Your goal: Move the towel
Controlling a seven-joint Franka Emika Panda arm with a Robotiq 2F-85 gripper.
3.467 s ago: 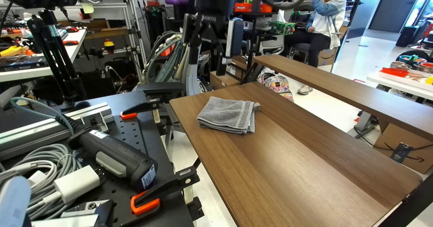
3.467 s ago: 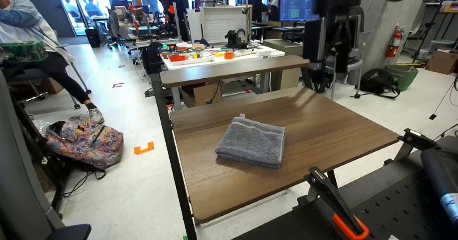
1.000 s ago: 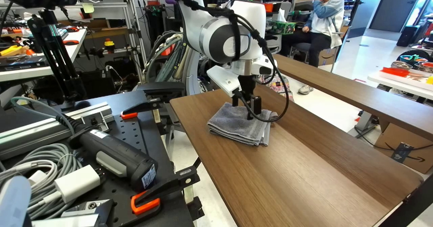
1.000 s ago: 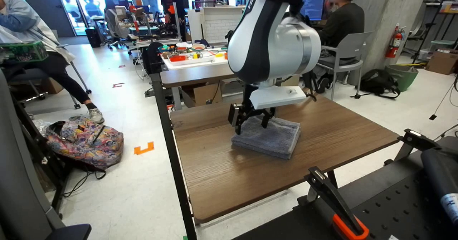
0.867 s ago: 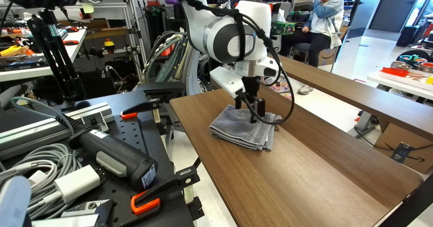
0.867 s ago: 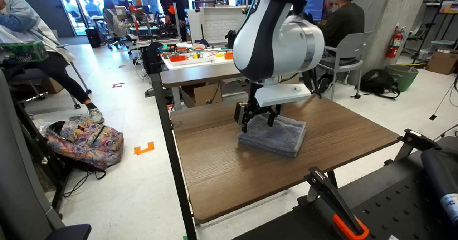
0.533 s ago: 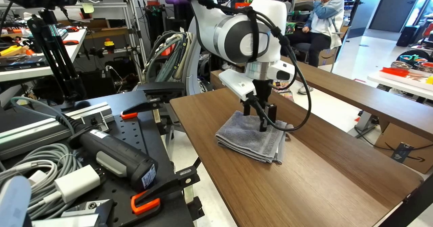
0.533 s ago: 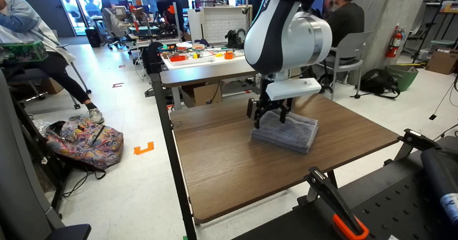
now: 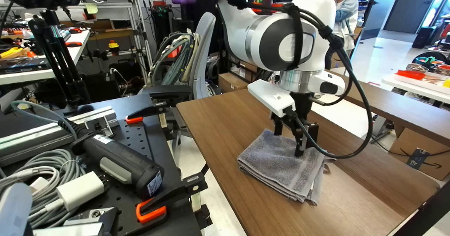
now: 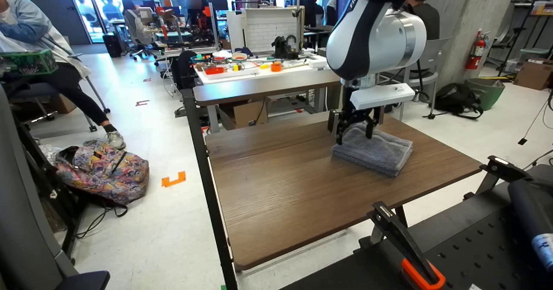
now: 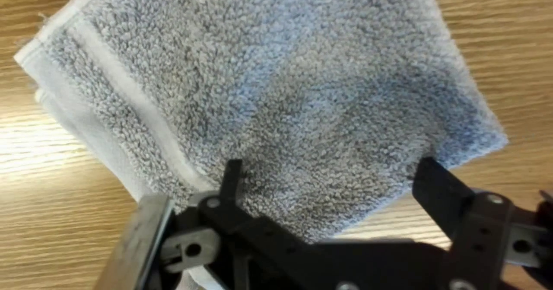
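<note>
The folded grey towel (image 9: 274,165) lies flat on the brown wooden table (image 9: 218,120). It also shows in an exterior view (image 10: 380,151) and fills much of the wrist view (image 11: 276,65). My gripper (image 9: 288,143) points straight down, with both fingertips touching the top of the towel near one edge. It also shows in an exterior view (image 10: 354,139). In the wrist view my gripper (image 11: 329,161) has its fingers wide apart, with towel surface between the tips. No fold is pinched. The towel under the fingertips is slightly rumpled.
A raised wooden shelf (image 10: 268,87) runs along one side of the table. A black workbench with orange-handled clamps (image 9: 151,211) and a black handheld tool (image 9: 116,162) stands beside another edge. A grey chair (image 9: 202,53) is near the table's end.
My gripper came down onto the towel from above. Over the last second gripper and towel slid together along the table, towards the camera in an exterior view. The fingers stayed apart.
</note>
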